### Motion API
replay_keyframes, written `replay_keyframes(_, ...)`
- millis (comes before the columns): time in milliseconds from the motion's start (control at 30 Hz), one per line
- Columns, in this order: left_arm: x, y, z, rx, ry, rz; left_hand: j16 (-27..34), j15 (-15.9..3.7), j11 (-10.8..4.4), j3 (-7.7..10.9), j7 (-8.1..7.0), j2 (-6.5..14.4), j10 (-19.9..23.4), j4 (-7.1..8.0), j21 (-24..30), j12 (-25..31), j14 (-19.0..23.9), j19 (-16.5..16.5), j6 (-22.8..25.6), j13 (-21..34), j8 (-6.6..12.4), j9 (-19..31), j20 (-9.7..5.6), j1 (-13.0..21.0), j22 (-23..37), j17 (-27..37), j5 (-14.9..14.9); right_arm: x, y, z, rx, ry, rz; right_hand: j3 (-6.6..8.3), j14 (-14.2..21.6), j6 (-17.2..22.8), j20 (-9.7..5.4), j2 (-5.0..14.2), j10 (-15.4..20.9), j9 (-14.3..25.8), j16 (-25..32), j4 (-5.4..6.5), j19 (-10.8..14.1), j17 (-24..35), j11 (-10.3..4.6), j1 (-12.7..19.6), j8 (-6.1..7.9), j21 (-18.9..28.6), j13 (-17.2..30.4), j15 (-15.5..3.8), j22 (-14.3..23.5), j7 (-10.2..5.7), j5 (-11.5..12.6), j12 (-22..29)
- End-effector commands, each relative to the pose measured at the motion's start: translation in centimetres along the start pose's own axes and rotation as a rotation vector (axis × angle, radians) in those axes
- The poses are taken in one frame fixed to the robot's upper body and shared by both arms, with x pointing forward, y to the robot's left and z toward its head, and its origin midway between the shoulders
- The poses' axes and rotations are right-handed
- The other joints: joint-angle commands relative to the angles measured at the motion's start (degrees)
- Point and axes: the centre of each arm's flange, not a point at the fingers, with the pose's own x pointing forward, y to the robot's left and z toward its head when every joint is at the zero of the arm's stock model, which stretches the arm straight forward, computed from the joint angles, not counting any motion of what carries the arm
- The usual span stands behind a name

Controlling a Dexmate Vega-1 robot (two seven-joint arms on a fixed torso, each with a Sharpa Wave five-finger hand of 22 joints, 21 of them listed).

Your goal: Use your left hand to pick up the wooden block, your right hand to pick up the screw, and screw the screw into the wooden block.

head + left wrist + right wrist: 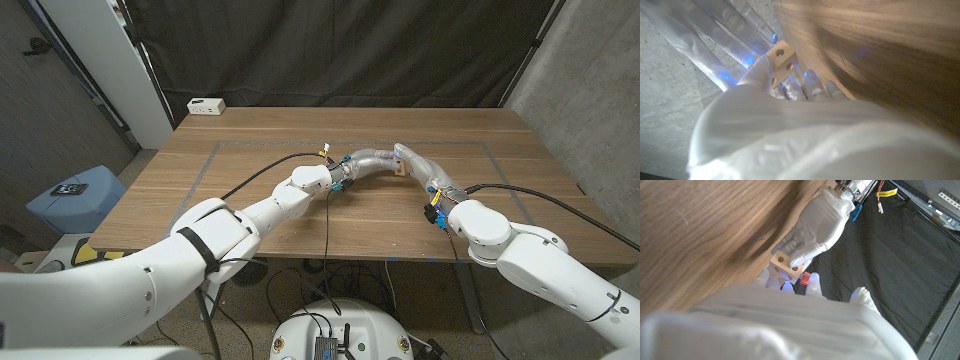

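Wooden block (pixel 785 266) held by left hand (pixel 812 232); right hand (pixel 810 287) open near red screw (pixel 804 278); no legible writing.

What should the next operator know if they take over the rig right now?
Left hand: holds the wooden block up off the table; holes visible in the block's faces.
Right hand: its fingers are at the block with the red screw; it is open and does not grip the screw.
Done: both pickups; the hands have met over mid-table.
Left: turn the screw in. Whether it has started threading cannot be told.
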Motion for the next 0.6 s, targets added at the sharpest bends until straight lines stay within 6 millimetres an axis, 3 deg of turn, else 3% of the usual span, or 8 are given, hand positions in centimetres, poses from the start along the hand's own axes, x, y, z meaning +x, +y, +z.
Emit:
replay_keyframes(33,0.1,-0.1,0.0,0.0,0.002,-0.001,0.5,-3.74,0.01,0.02,-0.14,0.6,0.5,0.28,0.3,0.2,0.5,0.5,0.5,0.1,0.35,0.2,0.14,0.2,0.2,0.2,0.6,-0.2,0.1,0.1,-0.001,-0.002,0.0,0.51,-10.1,0.6,-0.09,0.19,-8.2,0.2,0.3,0.05,-0.2,0.2,-0.06,-0.1,0.08,0.4,0.2,0.36,0.2,0.04,0.6,0.2)
replay_keyframes(600,0.3,-0.2,0.2,0.006,0.0,-0.005,0.5,-3.65,0.02,0.01,-0.07,0.6,0.5,0.26,0.2,0.2,0.5,0.5,0.4,0.1,0.33,0.2,0.23,0.2,0.2,0.2,0.6,-0.7,-1.4,-0.2,-0.01,0.003,-0.041,0.61,-9.9,1.0,-0.04,0.14,-7.8,0.2,0.4,-0.04,-0.1,0.2,0.36,-0.1,0.17,0.4,0.2,0.42,0.2,0.25,0.6,0.3)
